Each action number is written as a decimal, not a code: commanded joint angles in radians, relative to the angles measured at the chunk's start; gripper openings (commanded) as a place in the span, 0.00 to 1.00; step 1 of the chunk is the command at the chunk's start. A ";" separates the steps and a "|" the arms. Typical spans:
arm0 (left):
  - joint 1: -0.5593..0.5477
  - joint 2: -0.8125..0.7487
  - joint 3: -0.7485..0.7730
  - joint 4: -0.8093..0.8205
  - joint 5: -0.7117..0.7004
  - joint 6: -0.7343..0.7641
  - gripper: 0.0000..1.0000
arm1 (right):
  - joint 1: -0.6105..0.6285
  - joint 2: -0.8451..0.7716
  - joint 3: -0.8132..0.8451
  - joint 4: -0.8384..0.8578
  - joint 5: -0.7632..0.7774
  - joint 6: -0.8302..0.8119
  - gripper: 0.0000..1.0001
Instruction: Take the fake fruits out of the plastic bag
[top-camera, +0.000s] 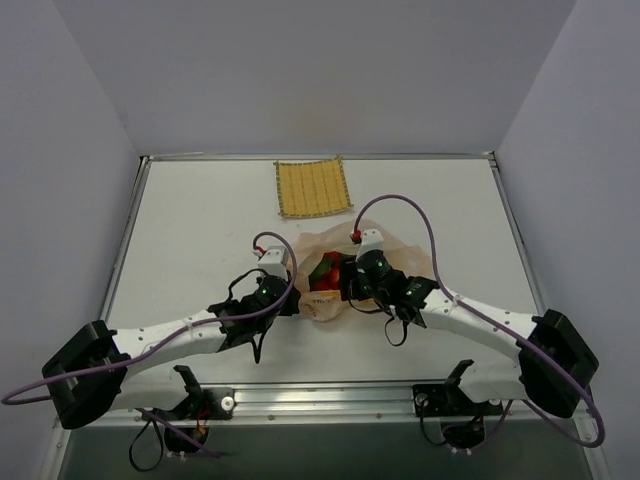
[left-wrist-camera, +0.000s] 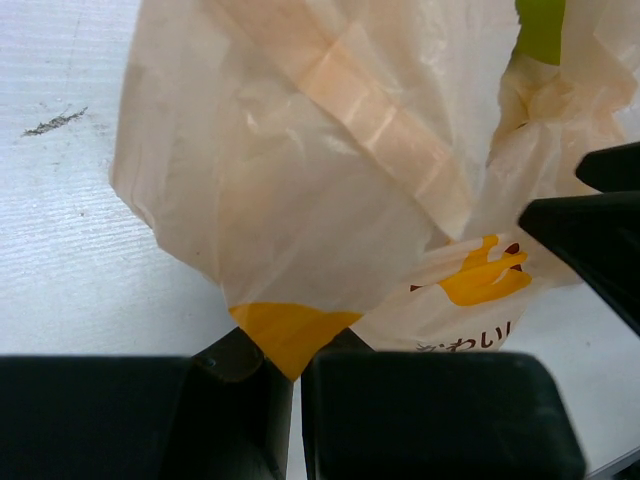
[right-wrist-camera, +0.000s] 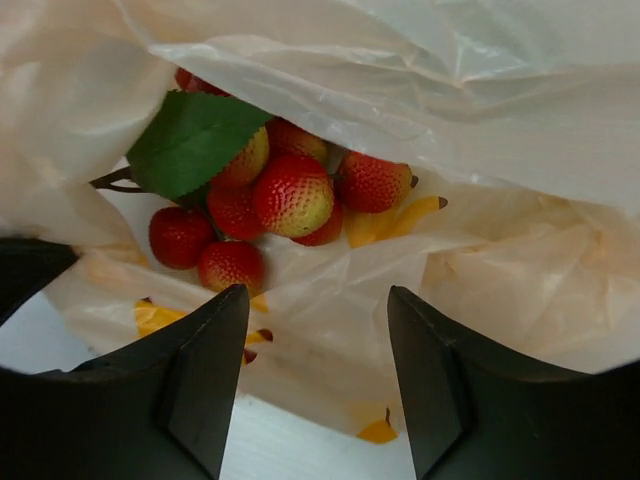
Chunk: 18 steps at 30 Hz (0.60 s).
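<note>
The peach plastic bag (top-camera: 408, 258) lies crumpled mid-table between both arms. My left gripper (left-wrist-camera: 290, 360) is shut on a yellow-printed corner of the plastic bag (left-wrist-camera: 320, 180) and holds that side up. In the right wrist view the bag (right-wrist-camera: 450, 100) gapes open, showing the cluster of red berries (right-wrist-camera: 290, 195) with a green leaf (right-wrist-camera: 190, 140). My right gripper (right-wrist-camera: 318, 310) is open just in front of the bag's lower lip, with nothing between its fingers. From above, the berries (top-camera: 325, 278) show in the mouth. The green leaf shows there too.
A square yellow woven mat (top-camera: 313, 188) lies at the table's far side, beyond the bag. A dark finger of the right arm (left-wrist-camera: 600, 230) sits close at the right of the left wrist view. Grey walls enclose the table on three sides.
</note>
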 joint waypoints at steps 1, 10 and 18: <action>-0.007 -0.013 0.035 0.003 -0.031 -0.004 0.02 | -0.017 0.074 0.045 0.139 -0.029 -0.094 0.54; -0.004 0.006 0.006 0.034 -0.024 -0.012 0.02 | -0.054 0.292 0.125 0.219 -0.197 -0.167 0.74; -0.002 0.001 0.007 0.031 -0.027 -0.009 0.02 | -0.040 0.372 0.154 0.276 -0.205 -0.149 0.47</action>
